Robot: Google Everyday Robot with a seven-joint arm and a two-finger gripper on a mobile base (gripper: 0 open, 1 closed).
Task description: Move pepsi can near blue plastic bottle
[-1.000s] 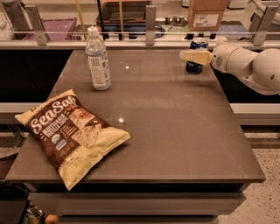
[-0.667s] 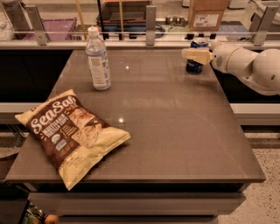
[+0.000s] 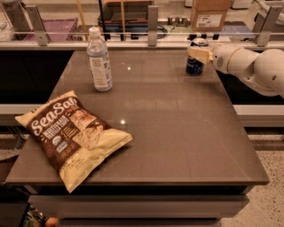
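Note:
The pepsi can [image 3: 195, 66], dark blue with a silver top, stands upright near the far right edge of the brown table [image 3: 177, 133]. My gripper [image 3: 199, 55] reaches in from the right on its white arm [image 3: 248, 64] and sits at the can's upper half, partly covering it. The blue plastic bottle [image 3: 99, 60], clear with a white cap and pale label, stands upright at the far left of the table, well apart from the can.
A SeaSalt chip bag [image 3: 71, 135] lies flat at the front left of the table. A glass rail with metal posts [image 3: 152, 20] runs along the far edge. A cardboard box [image 3: 209, 13] sits behind it.
The gripper has shifted slightly at the can. The can has moved slightly left; the bottle and chip bag stay where they were.

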